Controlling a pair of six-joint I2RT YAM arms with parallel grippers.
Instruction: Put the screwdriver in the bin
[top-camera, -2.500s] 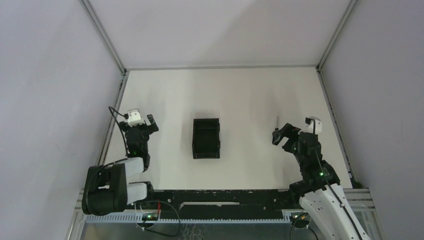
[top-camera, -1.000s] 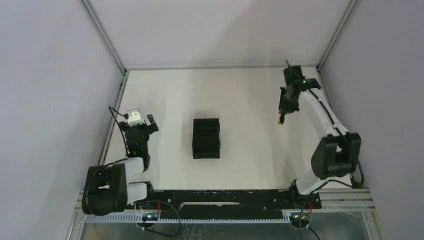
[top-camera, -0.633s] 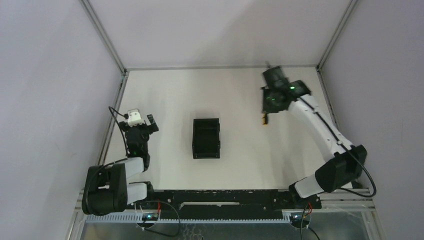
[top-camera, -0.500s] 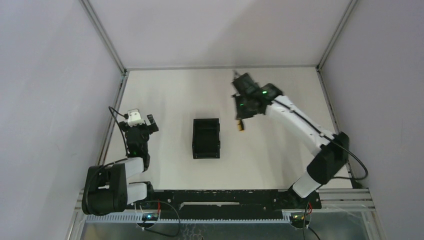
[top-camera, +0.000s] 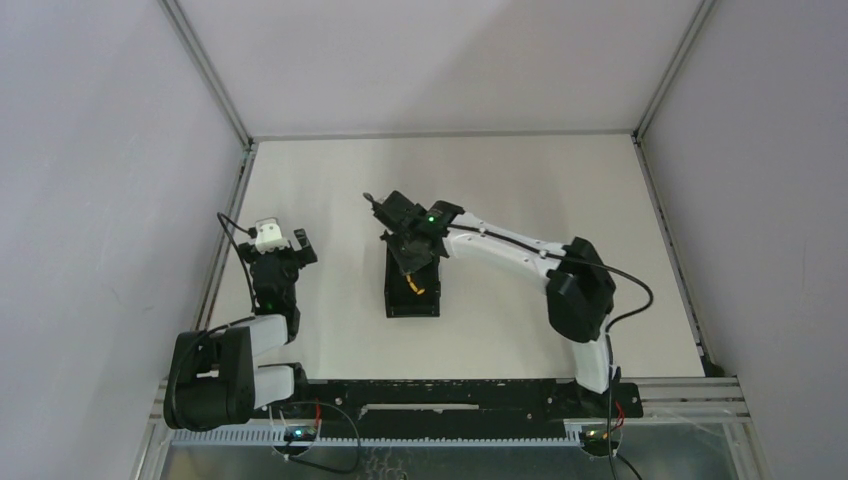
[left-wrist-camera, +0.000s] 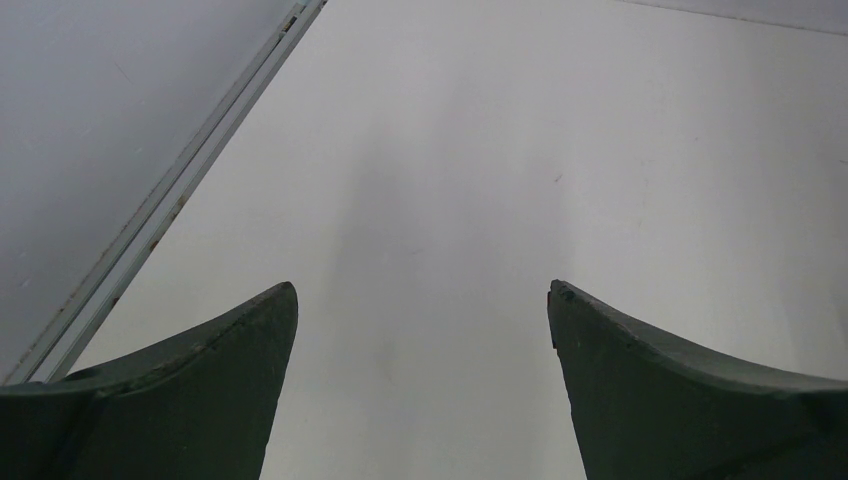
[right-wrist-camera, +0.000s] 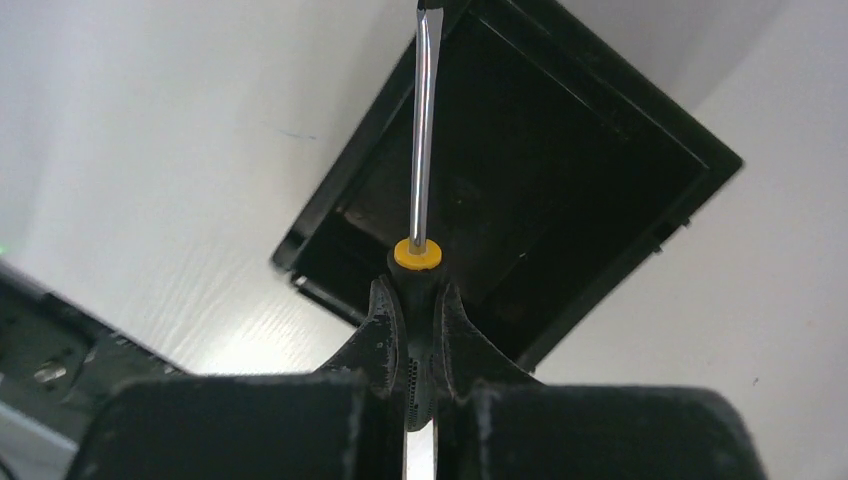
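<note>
The black open-top bin (top-camera: 394, 302) stands mid-table. My right gripper (top-camera: 411, 268) hangs over its far half, shut on the screwdriver (top-camera: 417, 288), whose orange part shows above the bin's inside. In the right wrist view the black handle is pinched between the fingers of the right gripper (right-wrist-camera: 417, 287). The screwdriver's yellow collar and thin metal shaft (right-wrist-camera: 422, 140) stick out over the bin (right-wrist-camera: 570, 170) towards its far rim. The tool is clear of the bin floor. My left gripper (top-camera: 286, 246) rests at the table's left side, open (left-wrist-camera: 422, 291) with only bare table between its fingers.
A white table top with a metal rail (top-camera: 224, 262) along the left edge and grey walls all round. A black strip with cables (top-camera: 440, 395) runs along the near edge by the arm bases.
My right arm has swung leftwards, carrying the screwdriver from right of the bin to above it. The left arm has not moved.
</note>
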